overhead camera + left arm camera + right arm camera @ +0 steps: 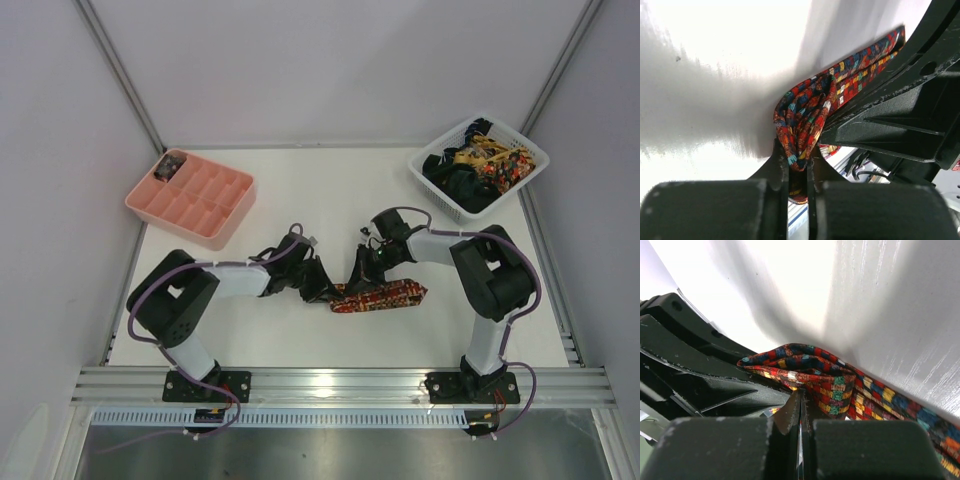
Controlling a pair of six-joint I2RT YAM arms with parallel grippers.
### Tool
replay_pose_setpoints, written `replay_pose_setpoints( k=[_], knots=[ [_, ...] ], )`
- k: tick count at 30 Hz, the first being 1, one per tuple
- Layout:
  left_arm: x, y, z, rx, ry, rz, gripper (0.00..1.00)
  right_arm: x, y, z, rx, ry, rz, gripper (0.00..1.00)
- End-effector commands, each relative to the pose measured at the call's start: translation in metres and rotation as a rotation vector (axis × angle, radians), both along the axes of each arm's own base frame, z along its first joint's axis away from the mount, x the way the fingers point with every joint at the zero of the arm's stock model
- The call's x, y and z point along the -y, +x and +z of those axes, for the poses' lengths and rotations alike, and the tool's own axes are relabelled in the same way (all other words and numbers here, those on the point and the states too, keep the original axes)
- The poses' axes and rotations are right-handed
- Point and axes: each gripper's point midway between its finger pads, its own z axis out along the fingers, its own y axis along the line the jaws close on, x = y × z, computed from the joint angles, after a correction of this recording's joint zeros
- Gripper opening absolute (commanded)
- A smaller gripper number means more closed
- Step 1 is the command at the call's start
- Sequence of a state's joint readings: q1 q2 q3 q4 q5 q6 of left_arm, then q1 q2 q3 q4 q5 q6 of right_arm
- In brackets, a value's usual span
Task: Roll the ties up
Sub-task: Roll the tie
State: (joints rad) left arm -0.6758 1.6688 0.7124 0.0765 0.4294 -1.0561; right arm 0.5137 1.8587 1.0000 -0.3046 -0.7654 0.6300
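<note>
A red, orange and blue patterned tie lies folded on the white table between the two arms. My left gripper is at its left end. In the left wrist view my left gripper is shut on a bunched fold of the tie. My right gripper comes down from the right onto the same end. In the right wrist view my right gripper is pressed shut with the tie's folded edge at its tips. The two grippers are very close together.
A white lattice basket at the back right holds several more ties. A pink compartment tray stands at the back left with one dark rolled tie in a far corner compartment. A metal rail runs along the near edge.
</note>
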Motion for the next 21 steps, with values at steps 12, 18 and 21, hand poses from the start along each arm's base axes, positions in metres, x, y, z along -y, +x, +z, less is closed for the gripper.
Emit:
replay_pose_setpoints(
  k=[12, 18, 21],
  knots=[
    [-0.018, 0.013, -0.022, 0.066, 0.227, -0.081, 0.0, 0.014, 0.009, 0.015, 0.07, -0.073, 0.019, 0.0],
    [-0.015, 0.013, -0.023, 0.05, 0.233, -0.14, 0.27, 0.022, 0.018, 0.02, 0.089, -0.08, 0.001, 0.0],
    [-0.019, 0.016, -0.018, 0.067, 0.249, -0.129, 0.47, 0.023, 0.025, 0.023, 0.1, -0.077, -0.003, 0.0]
  ],
)
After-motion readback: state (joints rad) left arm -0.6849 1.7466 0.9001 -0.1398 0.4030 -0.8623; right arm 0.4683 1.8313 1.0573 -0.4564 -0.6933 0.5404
